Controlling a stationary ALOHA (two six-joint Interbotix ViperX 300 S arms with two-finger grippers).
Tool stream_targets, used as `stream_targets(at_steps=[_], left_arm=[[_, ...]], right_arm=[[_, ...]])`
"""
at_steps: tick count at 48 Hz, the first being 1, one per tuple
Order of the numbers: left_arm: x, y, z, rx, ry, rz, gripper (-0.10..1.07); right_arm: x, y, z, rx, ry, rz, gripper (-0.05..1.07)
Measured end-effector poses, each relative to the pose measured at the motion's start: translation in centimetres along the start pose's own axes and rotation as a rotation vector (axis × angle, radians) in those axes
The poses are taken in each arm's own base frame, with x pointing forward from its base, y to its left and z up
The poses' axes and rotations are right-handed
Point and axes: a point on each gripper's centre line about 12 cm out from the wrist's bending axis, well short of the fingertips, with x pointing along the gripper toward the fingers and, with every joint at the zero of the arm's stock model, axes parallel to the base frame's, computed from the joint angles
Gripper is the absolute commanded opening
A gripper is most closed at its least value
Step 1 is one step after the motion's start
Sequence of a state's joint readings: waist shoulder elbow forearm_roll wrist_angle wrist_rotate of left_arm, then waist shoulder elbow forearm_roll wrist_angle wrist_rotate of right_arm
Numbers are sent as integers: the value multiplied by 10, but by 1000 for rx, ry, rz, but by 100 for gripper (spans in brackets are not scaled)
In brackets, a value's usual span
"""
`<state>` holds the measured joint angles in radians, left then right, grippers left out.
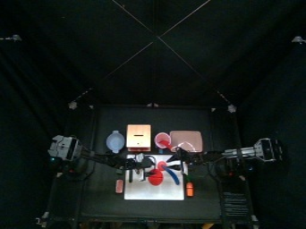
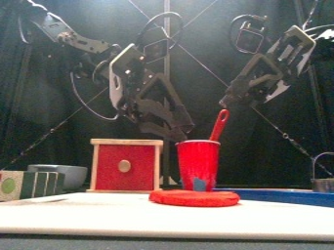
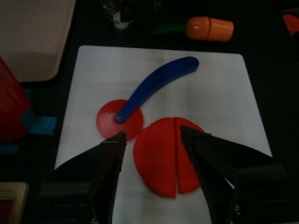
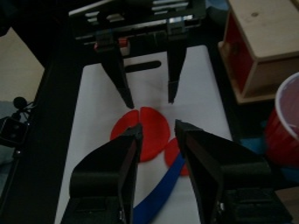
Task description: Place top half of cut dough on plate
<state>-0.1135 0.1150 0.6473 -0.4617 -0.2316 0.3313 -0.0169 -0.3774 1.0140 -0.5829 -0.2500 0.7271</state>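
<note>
Black curtains (image 1: 48, 89) all round; one small black table (image 1: 143, 116).

- Your left pincer (image 3: 152, 138) hangs low over the white mat (image 3: 211, 87), jaws wide, one on each side of the red dough disc. You cannot tell if they touch it.
- Dough: two pieces, split by one straight cut. The top half of cut dough (image 3: 156, 162) lies flat on the mat on the plate's side; the other half (image 3: 190, 162) is partly hidden by a jaw.
- Your right pincer (image 4: 158, 129) faces it across the mat, jaws also wide, gripping nothing.
- One blue tool (image 3: 163, 79) lies on the mat, its tip on a small red round. Whether that is dough or part of the tool is hard to make out.
- Behind the mat, in a row: one light blue oval thing (image 1: 114, 140), one tan block (image 2: 127, 166), one red cup (image 2: 198, 164), and one pink plate (image 1: 185, 139), bare and well apart from the dough.
- Two small orange things (image 1: 118, 187) lie off the mat's ends, too small to identify.
</note>
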Motion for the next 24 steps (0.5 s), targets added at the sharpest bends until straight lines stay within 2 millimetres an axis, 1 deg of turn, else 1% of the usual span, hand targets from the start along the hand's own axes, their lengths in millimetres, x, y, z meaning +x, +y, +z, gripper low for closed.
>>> stream_targets(at_steps=[4, 7, 15, 20, 23, 24], left_arm=[[-2, 2, 1, 4, -26, 11, 88], [-8, 4, -2, 3, -39, 21, 88], [-29, 11, -2, 5, -111, 50, 88], [-44, 14, -5, 9, -140, 62, 88], [-51, 16, -8, 8, -148, 67, 88], [-54, 17, -10, 10, -154, 70, 88]], right_arm=[[6, 0, -7, 22, 29, -1, 74], [11, -1, -11, 47, 46, -8, 74], [26, -3, -4, 101, 46, -22, 75], [34, -3, 0, 104, 46, -20, 80], [40, -2, -1, 105, 58, -20, 86], [43, -2, -1, 106, 61, -20, 90]])
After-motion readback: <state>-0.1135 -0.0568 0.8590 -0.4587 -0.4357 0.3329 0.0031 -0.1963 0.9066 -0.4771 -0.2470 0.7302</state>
